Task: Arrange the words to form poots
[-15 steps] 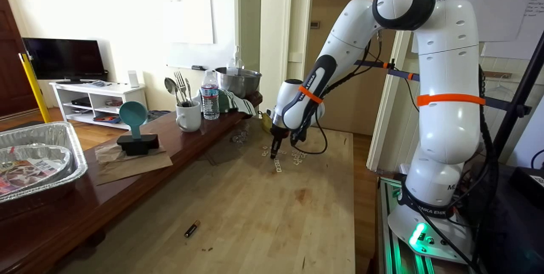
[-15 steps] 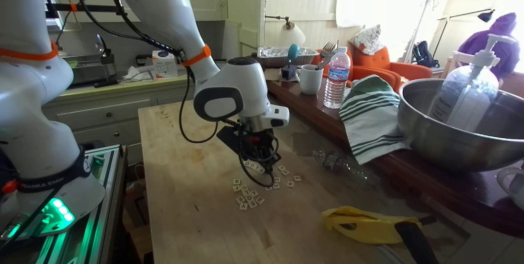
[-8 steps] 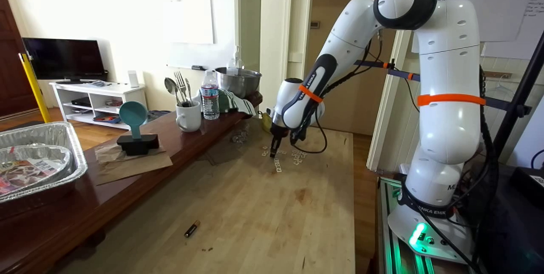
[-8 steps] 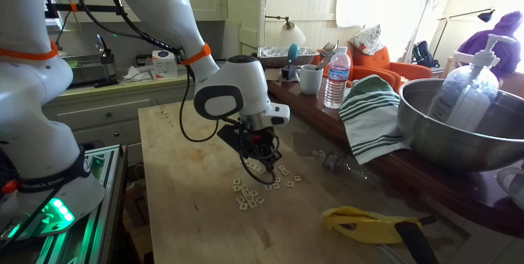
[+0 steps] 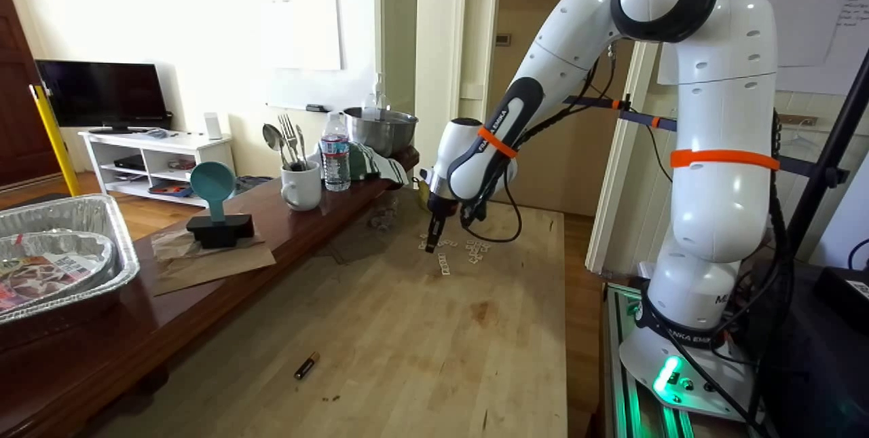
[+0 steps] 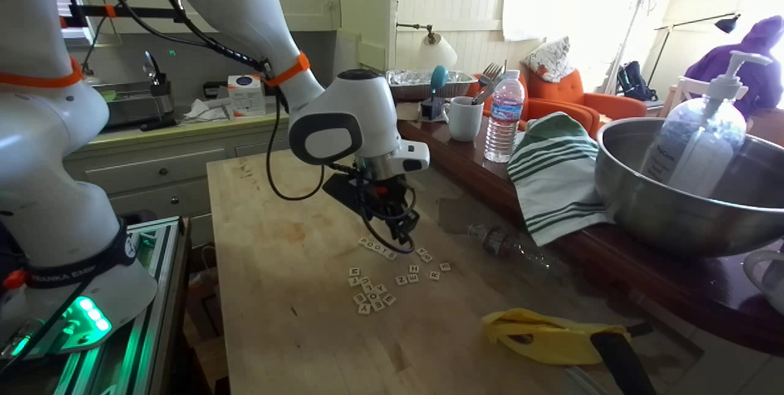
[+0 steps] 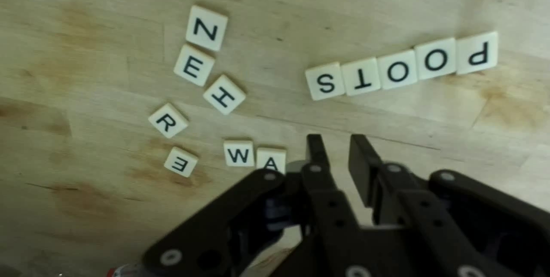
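Note:
Small pale letter tiles lie flat on the light wood table. In the wrist view, P (image 7: 478,53), O (image 7: 436,58), another O (image 7: 397,69), T (image 7: 361,76) and S (image 7: 325,80) form one slightly curved, touching row, seen upside down. The row also shows in both exterior views (image 5: 444,264) (image 6: 377,248). My gripper (image 7: 337,139) is partly open, with nothing between its fingers. It hovers above the table beside the row's S end in both exterior views (image 5: 430,249) (image 6: 404,239). In the wrist view its left linkage covers part of the A tile (image 7: 271,156).
Loose tiles N (image 7: 206,28), E (image 7: 194,65), H (image 7: 224,94), R (image 7: 168,120) and W (image 7: 239,153) lie near the gripper. Another tile cluster (image 6: 372,297) lies nearby. A clear bottle (image 6: 502,242), a yellow item (image 6: 545,337) and a raised dark wood ledge (image 5: 271,261) border the table.
My gripper has risen and shifted slightly left in both exterior views. The full POOTS row and the H tile, partly hidden before, now show. The tiles appear unmoved.

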`<action>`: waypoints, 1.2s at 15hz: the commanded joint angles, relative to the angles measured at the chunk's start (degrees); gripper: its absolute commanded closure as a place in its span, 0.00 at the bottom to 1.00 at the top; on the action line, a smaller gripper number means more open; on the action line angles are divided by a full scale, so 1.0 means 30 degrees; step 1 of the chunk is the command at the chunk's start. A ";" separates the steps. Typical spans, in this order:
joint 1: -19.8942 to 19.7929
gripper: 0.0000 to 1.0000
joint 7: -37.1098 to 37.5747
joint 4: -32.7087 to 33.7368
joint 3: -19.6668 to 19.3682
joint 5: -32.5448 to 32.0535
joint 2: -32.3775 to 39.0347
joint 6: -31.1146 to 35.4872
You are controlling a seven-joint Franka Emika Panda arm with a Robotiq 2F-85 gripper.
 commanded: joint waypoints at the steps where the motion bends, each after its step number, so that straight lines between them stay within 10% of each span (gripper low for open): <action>1: -0.0152 0.44 -0.1699 -0.0550 0.0673 0.1229 -0.1144 -0.1898; 7: 0.0559 0.01 -0.3552 -0.0789 -0.0049 0.1848 -0.2209 -0.4248; 18: 0.1534 0.00 -0.3810 -0.0789 -0.1144 0.1631 -0.2538 -0.4642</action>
